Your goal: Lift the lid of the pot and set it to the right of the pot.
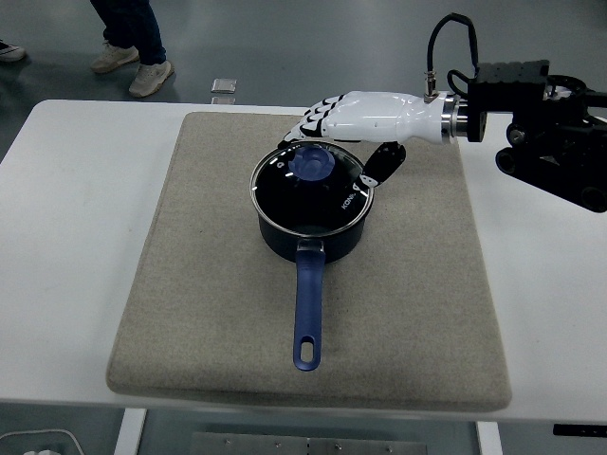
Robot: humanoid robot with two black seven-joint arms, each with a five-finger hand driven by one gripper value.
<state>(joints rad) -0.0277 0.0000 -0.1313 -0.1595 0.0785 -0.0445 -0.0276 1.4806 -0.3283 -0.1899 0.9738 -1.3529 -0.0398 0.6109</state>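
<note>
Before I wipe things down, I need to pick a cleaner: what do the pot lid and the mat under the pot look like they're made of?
The lid looks like clear glass with a shiny metal rim and a blue, probably plastic, knob: the dark pot inside shows through. The mat looks like beige felt or woven fabric, matte and slightly fuzzy.

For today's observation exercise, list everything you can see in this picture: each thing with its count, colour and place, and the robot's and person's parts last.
Table: one, white, fills the picture.
Mat: one, beige, centred on the table.
Pot: one, dark blue, mid-mat, long handle toward the near edge.
Lid: one, glass with metal rim and blue knob, on the pot.
Small object: one, pale, on the floor beyond the table; too small to identify.
Right hand: one, white with black fingers, over the lid's far side, open; its black arm comes from the right.
Person's legs: dark trousers, light shoes, top left.
</note>
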